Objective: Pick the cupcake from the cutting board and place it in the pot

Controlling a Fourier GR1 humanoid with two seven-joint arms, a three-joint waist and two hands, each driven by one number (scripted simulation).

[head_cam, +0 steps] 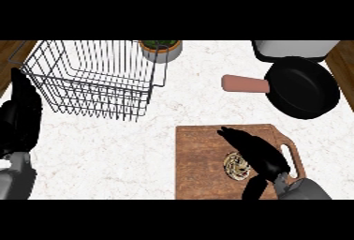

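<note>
A cupcake (236,168) with a pale wrapper and dark speckled top lies on the brown wooden cutting board (204,159), near its middle. My right hand (256,152) hovers over the board with fingers stretched toward the far left, its palm right beside and partly over the cupcake, thumb hanging below. Nothing is held in it. The black pot (303,88) with a reddish handle (244,84) stands at the far right of the counter. At the left edge my left hand (19,117) rests open, fingers up.
A wire dish rack (93,77) fills the far left of the white marble counter (110,154). A small potted plant (160,49) stands behind it. A white appliance (294,49) sits at the far right corner, behind the pot.
</note>
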